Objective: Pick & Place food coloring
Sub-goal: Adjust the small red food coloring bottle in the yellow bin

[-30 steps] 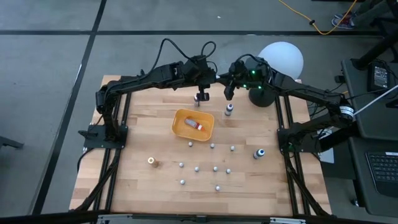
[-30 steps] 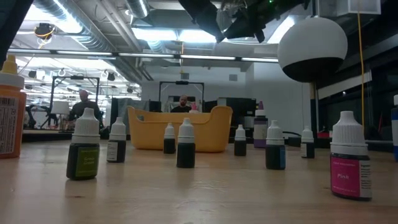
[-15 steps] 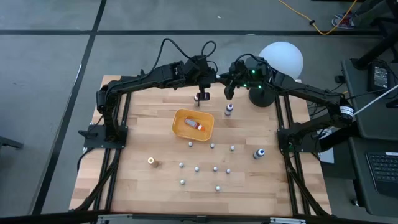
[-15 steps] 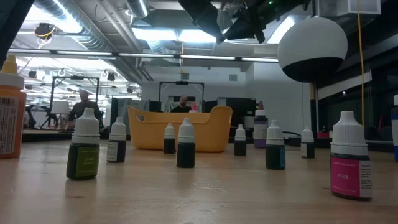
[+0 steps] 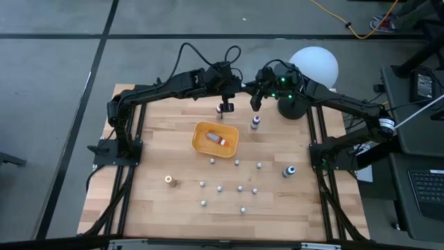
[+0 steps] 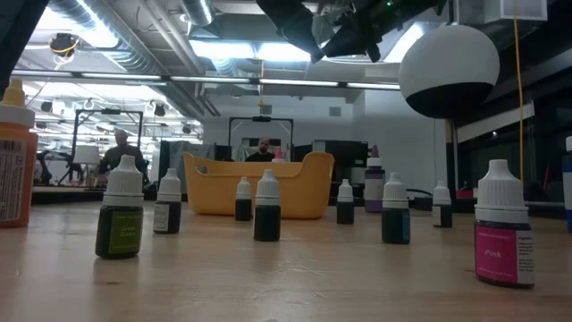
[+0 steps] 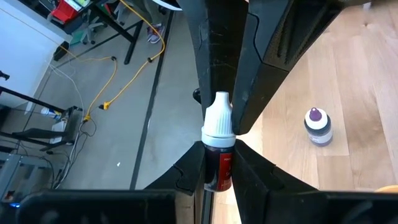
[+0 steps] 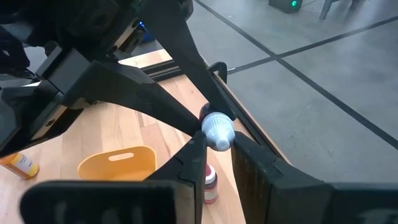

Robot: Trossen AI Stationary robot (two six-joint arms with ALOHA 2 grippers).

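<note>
Both pincers were aloft over the far edge of the tabletop (image 5: pixel 159 167), both nearly closed on the same small dropper bottle. The left pincer (image 7: pixel 219 163) clamped a dark red bottle (image 7: pixel 217 168) by its body, upright, white cap clear above the fingertips; in the high view this pincer (image 5: pixel 225 107) hung just beyond the orange tray (image 5: pixel 215 139). The right pincer (image 8: pixel 217 149) gripped the same white-capped bottle (image 8: pixel 217 129) near its cap, tilted toward the camera; seen from above, it (image 5: pixel 255 104) hovered over a purple-topped bottle (image 5: pixel 255 123) standing just beside the tray. One orange bottle (image 5: pixel 216 139) already lay on its side in the tray; about a dozen more bottles (image 5: pixel 240 188) stood scattered across the near half of the tabletop, well apart from each other. Judging by their look, these bottles were light, stiff plastic with smooth labelled sides, so they would likely slip or pivot if pinched off-centre, and topple easily if nudged. The safest hold seemed to be square across the body just below the cap's shoulder, as the left pincer had it; the right one's grip near the rounded cap appeared less secure.
</note>
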